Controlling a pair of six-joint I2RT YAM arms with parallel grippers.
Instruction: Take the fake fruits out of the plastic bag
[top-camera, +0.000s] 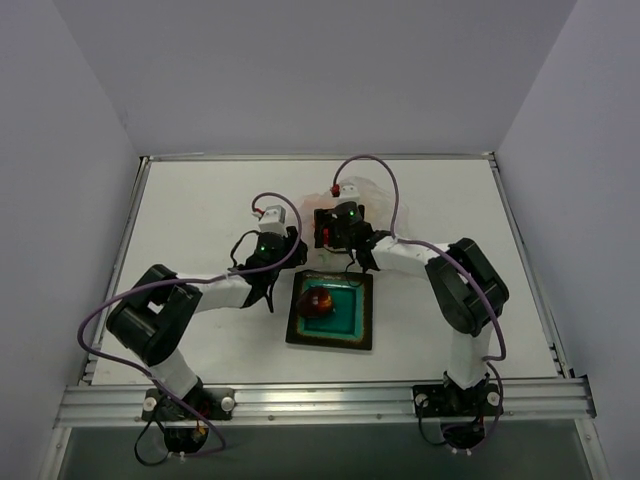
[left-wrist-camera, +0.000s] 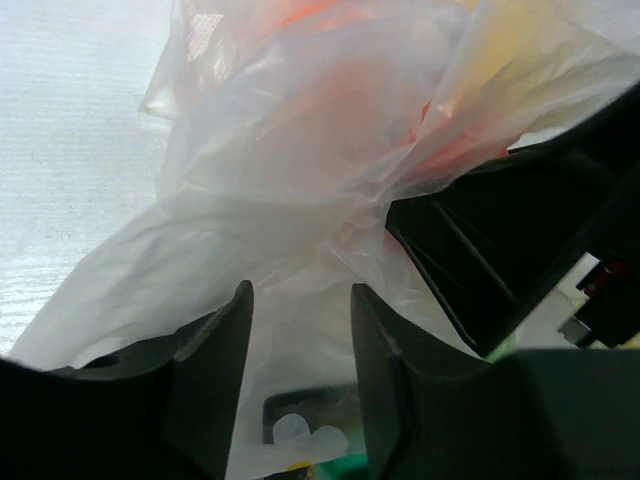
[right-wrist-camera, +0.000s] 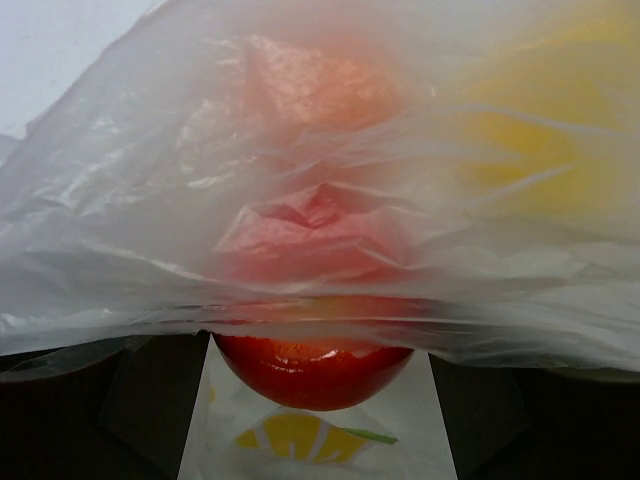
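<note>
**Red fruit between open fingers on the right, plastic film threading the left**

Dark fingers of the right gripper (right-wrist-camera: 316, 392) are standing open on both sides of the bright red fruit (right-wrist-camera: 312, 366), and it is sitting glossy and round between them, but that gripper is not holding it. The plastic bag (right-wrist-camera: 150, 230) is draping over the top of the fruit, hiding its upper half behind wrinkled film. A yellow and green mark is showing on the film just beneath the fruit. Through the bag, the orange fruit (right-wrist-camera: 322, 88) is glowing further back, and the yellow fruit (right-wrist-camera: 530, 150) is sitting to its right. Both are blurred by the plastic.

Over on the left gripper (left-wrist-camera: 300, 305), the two fingers (left-wrist-camera: 225, 370) are standing a narrow way apart. Bag film is running up through the gap between them. I cannot tell whether they are pinching it or only straddling it. The right gripper's black body is crowding in just beside, on the right of that view.

From the overhead camera, both grippers are meeting nose to nose at the middle of the white table (top-camera: 200, 200). The bag is lying as a pale pinkish heap touching them on the far side. On the near side, between the two arms, the square teal plate (top-camera: 352, 322) is resting flat. The dark red fruit (top-camera: 318, 300) is sitting on it, out of the bag and well apart from the other three.
</note>
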